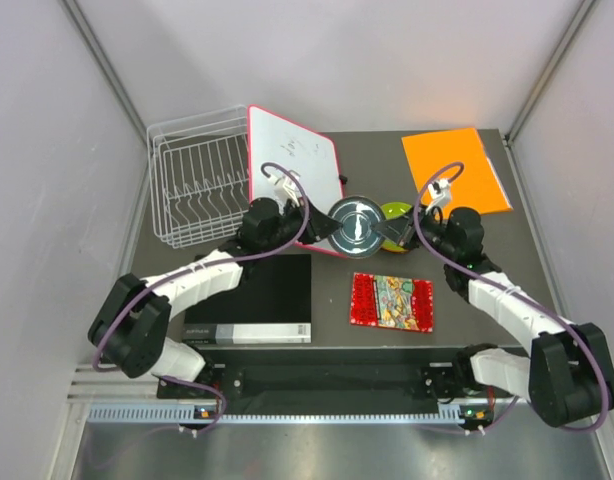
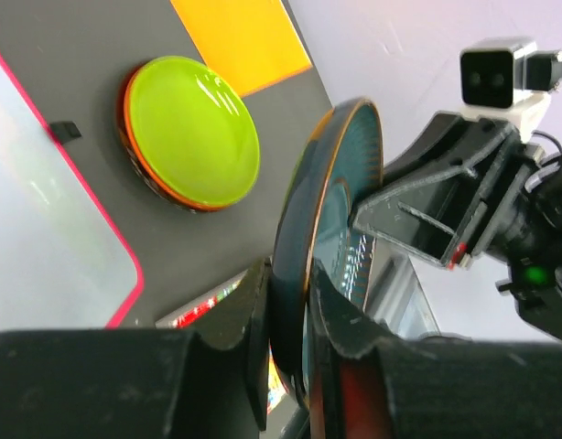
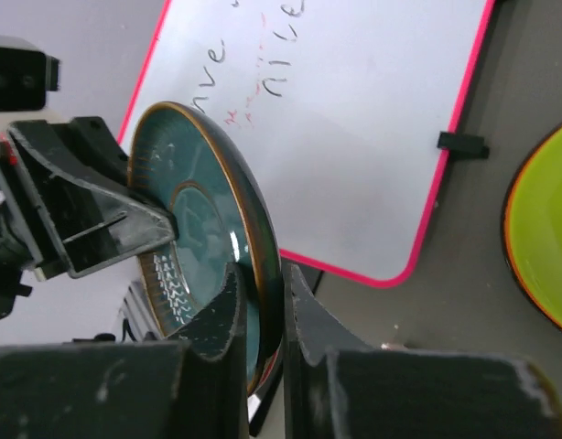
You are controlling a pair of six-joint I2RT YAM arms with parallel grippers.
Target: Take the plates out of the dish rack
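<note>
The dark teal plate (image 1: 357, 222) with a yellowish rim is held flat above mid-table, between both arms. My left gripper (image 1: 327, 228) is shut on its left rim, which shows in the left wrist view (image 2: 290, 302). My right gripper (image 1: 395, 235) is shut on the opposite rim, which shows in the right wrist view (image 3: 263, 293). The lime green plate (image 2: 191, 128) lies on the table on top of an orange-rimmed plate and a dark one, just behind my right gripper. The white wire dish rack (image 1: 197, 190) at the back left holds no plates.
A pink-edged whiteboard (image 1: 297, 160) leans beside the rack. An orange sheet (image 1: 455, 168) lies at the back right. A red patterned mat (image 1: 392, 302) lies front centre and a black book (image 1: 257, 295) front left. Walls close in both sides.
</note>
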